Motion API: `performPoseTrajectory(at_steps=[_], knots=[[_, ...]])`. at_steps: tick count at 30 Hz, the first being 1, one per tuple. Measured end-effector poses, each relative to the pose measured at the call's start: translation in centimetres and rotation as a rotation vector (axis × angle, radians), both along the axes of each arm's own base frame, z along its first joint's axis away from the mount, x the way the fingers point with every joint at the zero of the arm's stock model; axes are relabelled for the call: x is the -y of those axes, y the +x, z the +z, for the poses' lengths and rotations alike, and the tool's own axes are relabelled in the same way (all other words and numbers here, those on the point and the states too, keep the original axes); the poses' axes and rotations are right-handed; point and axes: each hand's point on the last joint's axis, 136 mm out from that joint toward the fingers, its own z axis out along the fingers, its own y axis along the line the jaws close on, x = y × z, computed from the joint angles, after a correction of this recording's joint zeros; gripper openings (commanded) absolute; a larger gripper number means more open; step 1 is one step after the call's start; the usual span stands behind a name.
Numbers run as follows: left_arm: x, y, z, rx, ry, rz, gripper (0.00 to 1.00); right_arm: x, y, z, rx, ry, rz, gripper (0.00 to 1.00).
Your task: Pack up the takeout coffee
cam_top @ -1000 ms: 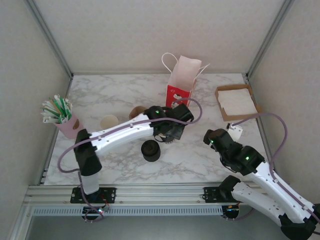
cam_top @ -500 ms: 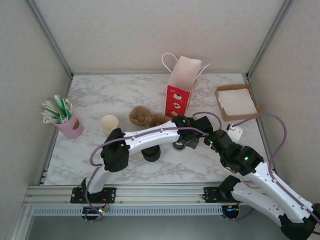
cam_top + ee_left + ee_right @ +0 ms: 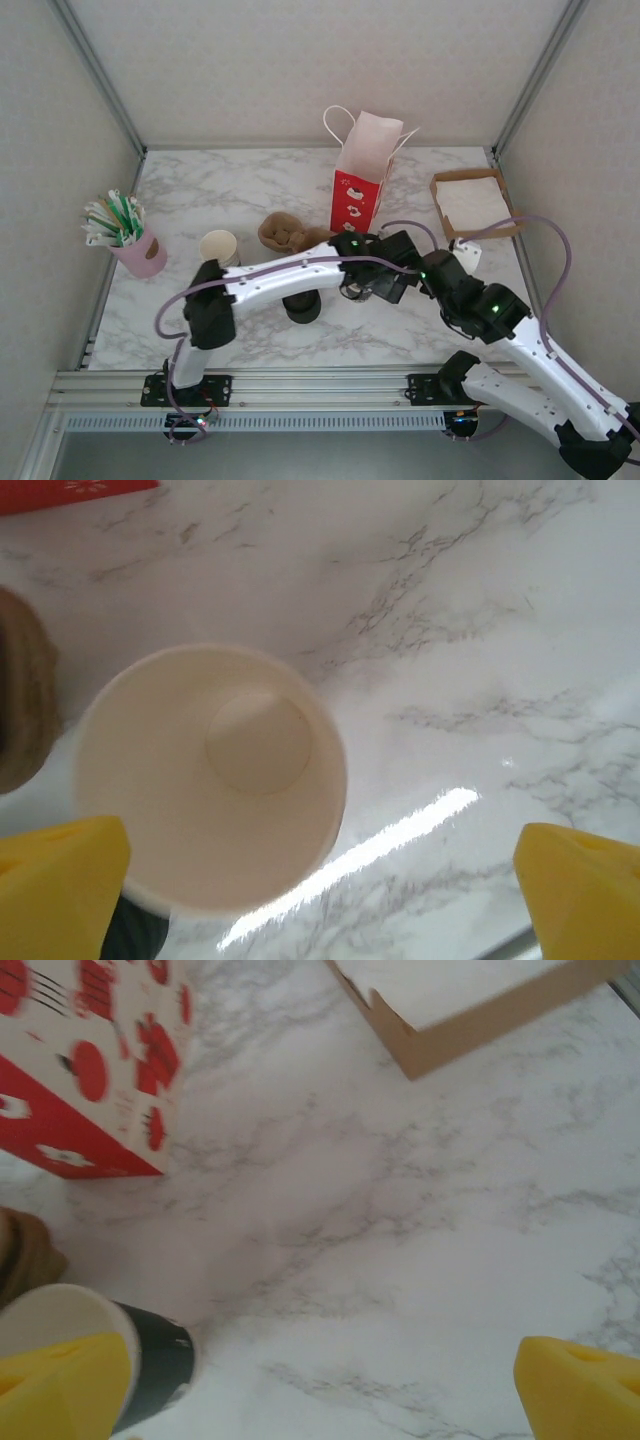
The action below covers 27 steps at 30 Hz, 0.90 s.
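Marble tabletop (image 3: 250, 190), white with grey veins, closed in by pale walls on three sides. My left gripper (image 3: 320, 885) hangs straight above the takeout coffee cup (image 3: 210, 780) with its fingers spread wide. One yellow fingertip overlaps the cup's rim in the left wrist view and the other stands well apart from it, so nothing is pinched.

The cup stands upright near the middle of the table, long axis vertical, mouth up. It has no lid on, and its bare pale bottom shows, so it holds nothing.

My right gripper (image 3: 320, 1385) is also spread wide and grips nothing. The cup, dark-banded on the outside, sits just beside the fingertip on the left of that view. Both grippers are close, but I judge the left one nearer, being directly overhead.

Just behind the cup, toward the back wall, a red-and-white paper bag (image 3: 360, 185) stands upright with its mouth open upward — what is inside I cannot tell. A short stack of black lids (image 3: 302, 303) sits to the cup's left, and a stack of white cups (image 3: 218, 245) farther left. A cardboard tray (image 3: 440, 185) at the back right holds white napkins.
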Motion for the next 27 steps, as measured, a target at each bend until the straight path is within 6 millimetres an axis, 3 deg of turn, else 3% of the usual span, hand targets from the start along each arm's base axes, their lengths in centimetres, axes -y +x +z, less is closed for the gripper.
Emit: performPoseTrajectory(at_steps=[3, 7, 10, 13, 17, 20, 27], knots=[[-2.6, -0.4, 3.6, 0.033, -0.081, 0.022, 1.00, -1.4, 0.9, 2.3, 0.021, 0.009, 0.069, 0.99], [-6.8, -0.1, 8.8, 0.100, -0.272, 0.101, 1.00, -3.3, 1.2, 2.5, -0.036, -0.026, 0.207, 0.99], [-11.1, -0.3, 10.7, 0.123, -0.396, 0.181, 1.00, -5.9, 1.4, 2.8, -0.091, -0.025, 0.334, 0.99], [-14.7, -0.8, 9.9, 0.110, -0.470, 0.256, 0.99, -8.7, 1.8, 3.1, -0.138, -0.005, 0.450, 0.98], [-18.0, -1.8, 6.0, 0.040, -0.497, 0.336, 0.90, -12.1, 1.9, 2.8, -0.200, -0.001, 0.574, 0.95], [-20.0, -2.6, 3.0, -0.024, -0.523, 0.400, 0.78, -15.4, 1.5, 2.1, -0.254, -0.049, 0.676, 0.93], [-22.5, -3.9, -0.3, -0.102, -0.615, 0.487, 0.44, -21.2, 0.7, 0.2, -0.334, -0.185, 0.819, 0.91]])
